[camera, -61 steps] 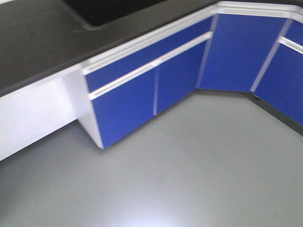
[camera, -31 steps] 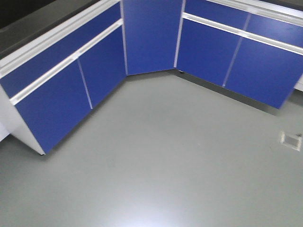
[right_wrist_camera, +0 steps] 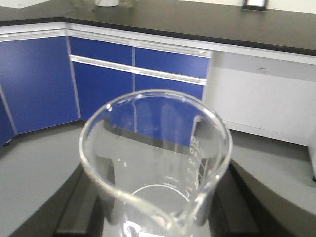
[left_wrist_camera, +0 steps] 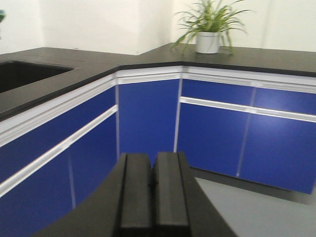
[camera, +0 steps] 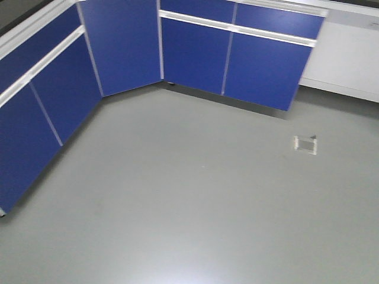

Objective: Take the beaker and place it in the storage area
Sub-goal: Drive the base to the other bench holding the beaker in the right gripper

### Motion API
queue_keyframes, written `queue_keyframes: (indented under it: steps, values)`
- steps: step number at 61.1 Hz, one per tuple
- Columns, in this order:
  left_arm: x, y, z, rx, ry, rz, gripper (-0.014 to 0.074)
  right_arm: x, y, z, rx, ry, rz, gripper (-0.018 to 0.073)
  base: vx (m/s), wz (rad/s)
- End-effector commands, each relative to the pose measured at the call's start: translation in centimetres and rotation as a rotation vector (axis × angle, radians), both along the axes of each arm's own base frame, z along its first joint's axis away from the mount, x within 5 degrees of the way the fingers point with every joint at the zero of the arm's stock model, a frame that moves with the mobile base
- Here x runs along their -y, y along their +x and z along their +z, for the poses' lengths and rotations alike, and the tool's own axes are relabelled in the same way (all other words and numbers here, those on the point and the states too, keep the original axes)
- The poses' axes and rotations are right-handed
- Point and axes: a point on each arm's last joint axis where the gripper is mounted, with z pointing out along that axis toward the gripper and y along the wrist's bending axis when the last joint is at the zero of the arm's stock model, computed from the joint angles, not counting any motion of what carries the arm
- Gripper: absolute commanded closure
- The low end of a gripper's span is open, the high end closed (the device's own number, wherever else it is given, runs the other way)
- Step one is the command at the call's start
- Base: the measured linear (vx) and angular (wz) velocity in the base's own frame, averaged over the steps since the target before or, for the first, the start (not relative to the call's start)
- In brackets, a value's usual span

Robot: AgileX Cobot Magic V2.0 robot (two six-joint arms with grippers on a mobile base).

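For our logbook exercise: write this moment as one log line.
right tool: shut on beaker; left tool: shut, empty; ahead: blue cabinets

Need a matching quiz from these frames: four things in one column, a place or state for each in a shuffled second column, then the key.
Column 1
1. beaker
2. left gripper
3. potted plant
4. small square plate

Column 2
A. on the black benchtop
B. on the grey floor
C. held in the right gripper
D. shut, holding nothing

Pairs: 1-C, 2-D, 3-A, 4-B
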Motion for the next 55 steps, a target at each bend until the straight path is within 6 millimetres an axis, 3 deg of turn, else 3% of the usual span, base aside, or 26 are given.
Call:
queue_keyframes:
  steps: [1,55]
  values:
    - [0.14,-0.03,0.01,0.068,-0.012,-0.018,0.0605,-0.03,0.15,1.58,0.101,-0.016,0.007,0.0561,-0.01,-0.45]
    - [0.14,-0.03,0.02,0.069,-0.012,-0.019,0.0605,-0.03,0.15,1.58,0.101,-0.016,0.007,0.0559,0.13,-0.62]
